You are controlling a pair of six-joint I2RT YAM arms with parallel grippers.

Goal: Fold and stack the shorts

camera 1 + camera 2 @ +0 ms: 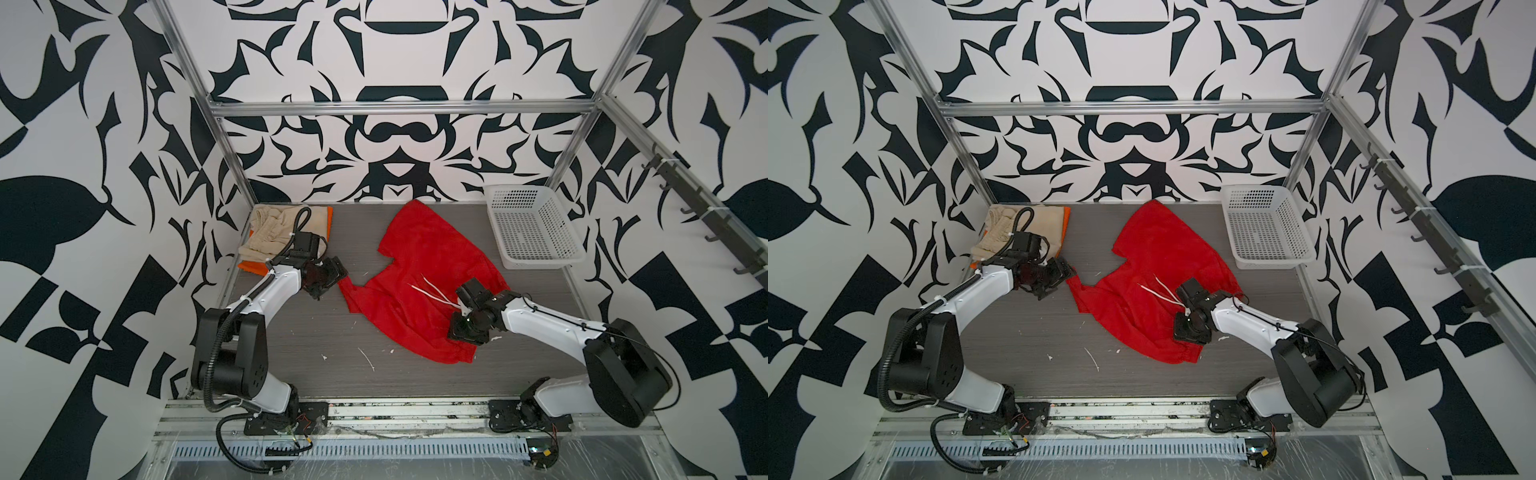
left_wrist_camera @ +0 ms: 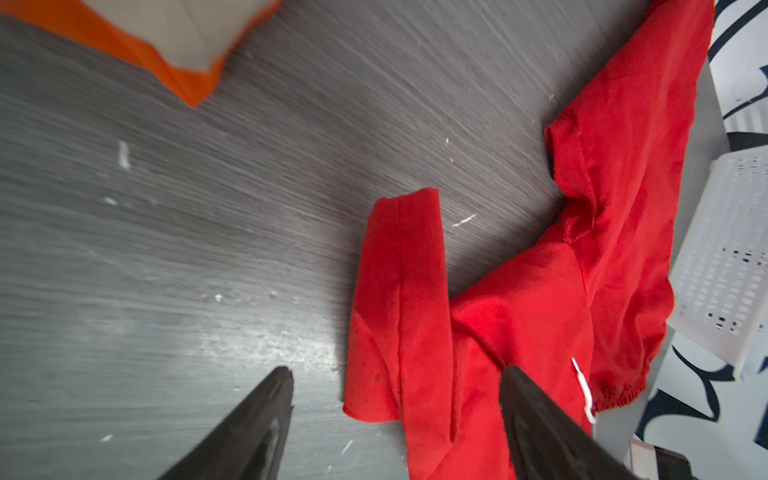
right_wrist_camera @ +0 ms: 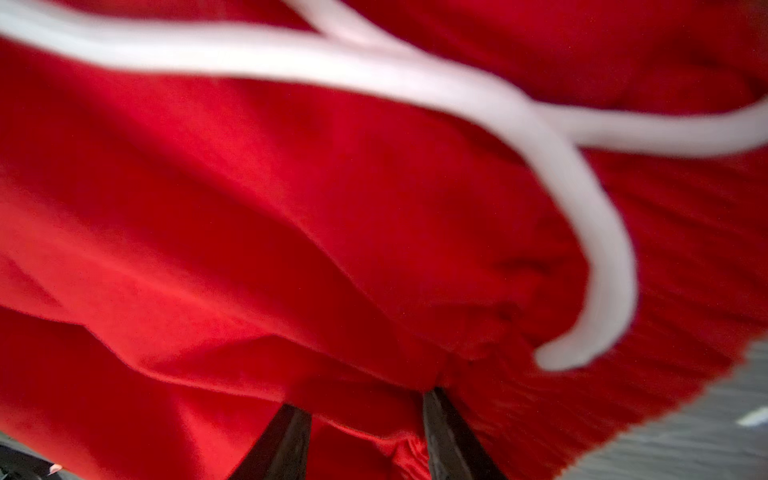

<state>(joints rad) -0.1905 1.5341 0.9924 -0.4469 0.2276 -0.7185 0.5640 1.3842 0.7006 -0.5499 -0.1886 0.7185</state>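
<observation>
Red shorts [image 1: 424, 257] are sprawled unfolded mid-frame in both top views, on the grey table [image 1: 324, 340], with the white drawstring [image 1: 432, 293] lying loose on top. At the leg tip poking out left, the left claw [image 2: 395, 374] is spread wide, one finger over bare table and the other over cloth, pinching nothing. Down by the waistband, lower right of the shorts, the right claw [image 3: 361, 399] has its jaws partway apart with red cloth bunched at the tips, and I honestly can't tell if it's gripping. Beige shorts [image 1: 270, 232] sit on orange shorts [image 1: 251, 268] further left. Basket [image 1: 540, 262] is off to the right.
</observation>
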